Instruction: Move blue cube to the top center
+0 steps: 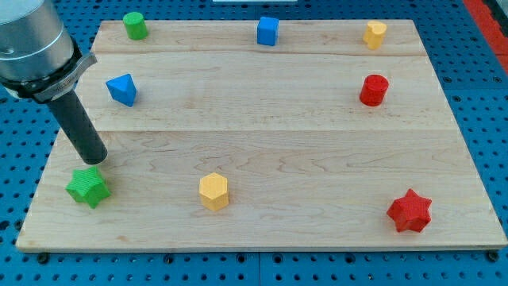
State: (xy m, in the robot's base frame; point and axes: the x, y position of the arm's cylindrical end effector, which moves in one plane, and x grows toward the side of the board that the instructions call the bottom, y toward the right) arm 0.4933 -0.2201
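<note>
The blue cube (267,31) sits near the view's top edge of the wooden board (262,143), about at its centre. My tip (95,161) is far from it, at the view's lower left, just above the green star (87,187) and close to touching it. A blue triangular block (122,89) lies above my tip, at the view's upper left.
A green cylinder (135,25) is at the top left. A yellow heart-shaped block (375,35) is at the top right, a red cylinder (373,90) below it. A yellow hexagonal block (213,191) sits at bottom centre, a red star (409,211) at bottom right.
</note>
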